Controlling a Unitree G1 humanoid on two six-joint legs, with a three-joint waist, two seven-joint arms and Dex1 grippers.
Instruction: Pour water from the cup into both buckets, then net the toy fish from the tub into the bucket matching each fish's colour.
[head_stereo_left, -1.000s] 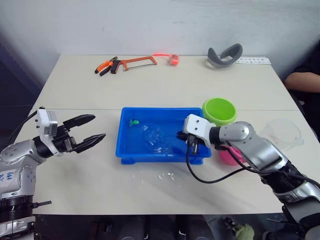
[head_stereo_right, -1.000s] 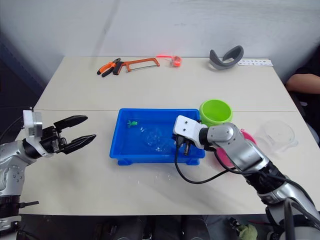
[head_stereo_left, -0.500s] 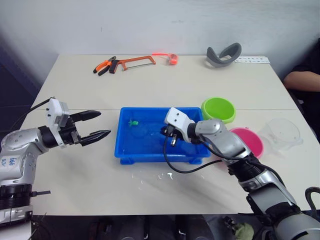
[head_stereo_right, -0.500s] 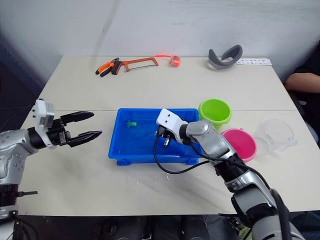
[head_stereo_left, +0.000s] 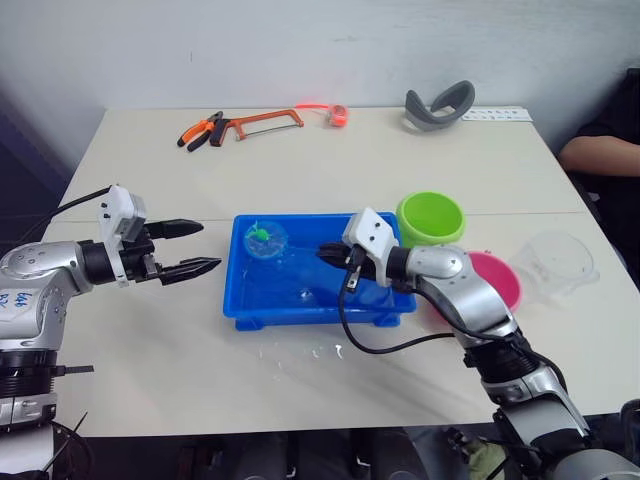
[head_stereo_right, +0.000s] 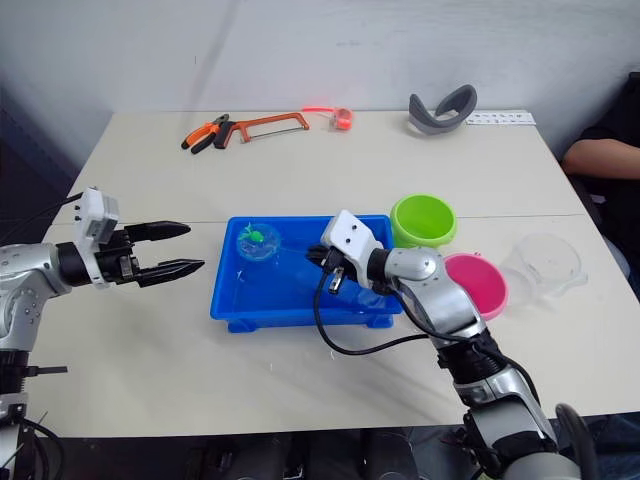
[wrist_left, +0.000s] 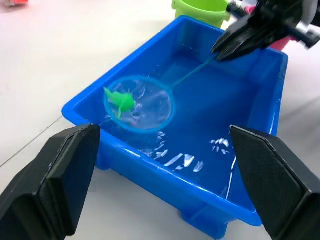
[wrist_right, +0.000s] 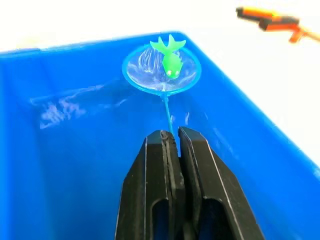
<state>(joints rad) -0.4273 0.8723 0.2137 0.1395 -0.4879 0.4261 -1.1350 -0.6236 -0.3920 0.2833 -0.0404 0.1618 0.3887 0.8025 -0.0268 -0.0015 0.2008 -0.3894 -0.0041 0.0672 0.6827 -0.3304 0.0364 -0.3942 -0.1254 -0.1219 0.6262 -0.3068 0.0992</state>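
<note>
One blue tub (head_stereo_left: 310, 300) sits near the middle of the pale worktop (head_stereo_left: 300, 170), its long axis running left to right across the robot's front. Two buckets stand just to its right: one lime green bucket (head_stereo_left: 430, 218) by the tub's far right corner and one pink bucket (head_stereo_right: 476, 284) nearer the robot, partly hidden behind the right forearm. One clear cup (head_stereo_left: 557, 263) lies further right, apart from both buckets. One net (wrist_right: 162, 70) is held over the tub; its blue-rimmed hoop hangs at the tub's far left corner, and its thin handle runs from the hoop rightward and slightly toward the robot, ending in the right gripper (wrist_right: 171, 137). One green toy fish (wrist_right: 170, 59) lies in the mesh, tail fin toward the tub's far rim, body along the line of the handle. The right gripper's jaws are pressed together on the handle's end, above the tub's middle. The left gripper (head_stereo_left: 190, 249) hovers over bare worktop just left of the tub, its jaws spread wide, empty, tips aimed at the tub's left wall. A few water drops mark the worktop in front of the tub. Along the far edge lie one pair of orange-handled pliers (head_stereo_left: 197, 128), one orange-framed hacksaw (head_stereo_left: 262, 122), one small red-orange object (head_stereo_left: 338, 114) and one grey curved band (head_stereo_left: 438, 105). A person's arm (head_stereo_left: 598, 152) rests at the right edge of the worktop.
</note>
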